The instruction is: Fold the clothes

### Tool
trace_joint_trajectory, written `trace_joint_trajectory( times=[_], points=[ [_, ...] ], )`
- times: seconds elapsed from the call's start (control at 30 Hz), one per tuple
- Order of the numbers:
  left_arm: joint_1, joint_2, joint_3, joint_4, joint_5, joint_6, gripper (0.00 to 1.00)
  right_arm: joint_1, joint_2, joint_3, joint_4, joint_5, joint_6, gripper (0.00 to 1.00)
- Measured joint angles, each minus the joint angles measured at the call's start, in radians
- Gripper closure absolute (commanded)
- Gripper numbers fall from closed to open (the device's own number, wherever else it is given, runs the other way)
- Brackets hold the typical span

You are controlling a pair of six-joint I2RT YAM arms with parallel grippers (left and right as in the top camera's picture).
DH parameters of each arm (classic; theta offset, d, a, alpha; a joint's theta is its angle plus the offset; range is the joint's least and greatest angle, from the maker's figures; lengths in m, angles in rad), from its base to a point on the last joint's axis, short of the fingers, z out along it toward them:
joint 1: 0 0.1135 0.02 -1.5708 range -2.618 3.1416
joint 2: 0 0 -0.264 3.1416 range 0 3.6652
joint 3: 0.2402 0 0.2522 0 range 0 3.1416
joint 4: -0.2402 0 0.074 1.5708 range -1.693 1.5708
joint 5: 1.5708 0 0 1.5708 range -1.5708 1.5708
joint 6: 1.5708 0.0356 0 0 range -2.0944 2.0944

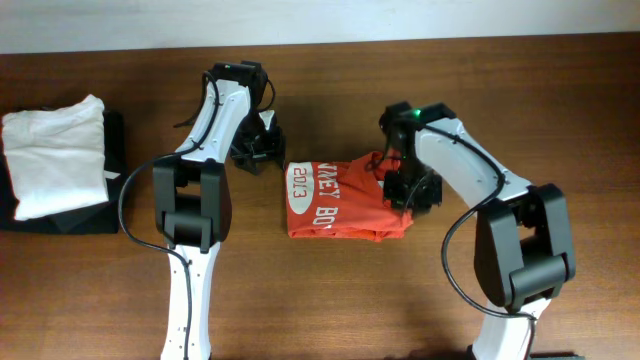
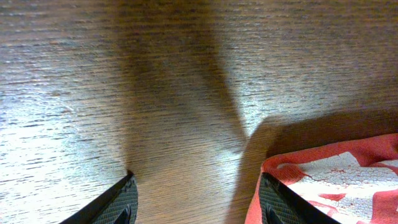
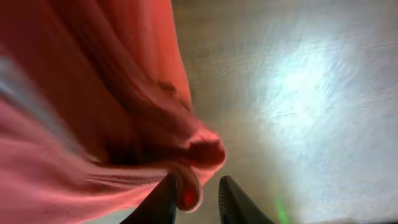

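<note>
Where the wooden table has its middle, the red-orange T-shirt lies partly folded, lettering up. A white garment sits on a black one far left. The left gripper hangs spread apart just beside the shirt, and the right gripper is partly open above the shirt.

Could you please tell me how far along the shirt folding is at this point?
Mostly done: the T-shirt lies as a compact rectangle. In hand: nothing; the right gripper is above its right edge; the left gripper is open beside the left edge. Left: probably flatten the last fold.
</note>
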Motion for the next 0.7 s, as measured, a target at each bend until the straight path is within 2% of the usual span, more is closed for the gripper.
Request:
trace_joint_trajectory(
  times=[0.03, 0.1, 0.17, 0.27, 0.4, 0.7],
  points=[
    [-0.001, 0.0, 0.0, 0.0, -0.001, 0.0, 0.38, -0.01, -0.002, 0.029, 0.001, 0.0, -0.014, 0.75],
    [-0.002, 0.0, 0.0, 0.0, -0.001, 0.0, 0.38, -0.032, -0.015, 0.106, 0.023, -0.002, -0.058, 0.9],
    [-0.002, 0.0, 0.0, 0.0, -0.001, 0.0, 0.38, -0.044, -0.028, 0.148, 0.098, -0.03, -0.118, 0.94],
    [-0.003, 0.0, 0.0, 0.0, -0.001, 0.0, 0.38, -0.046, -0.032, 0.174, 0.196, -0.113, -0.231, 0.95],
    [-0.006, 0.0, 0.0, 0.001, -0.001, 0.0, 0.38, -0.045, -0.021, 0.174, 0.247, -0.174, -0.298, 0.94],
    [-0.011, 0.0, 0.0, 0.0, -0.001, 0.0, 0.37, -0.046, 0.134, 0.175, 0.228, -0.181, -0.34, 0.96]
  ],
)
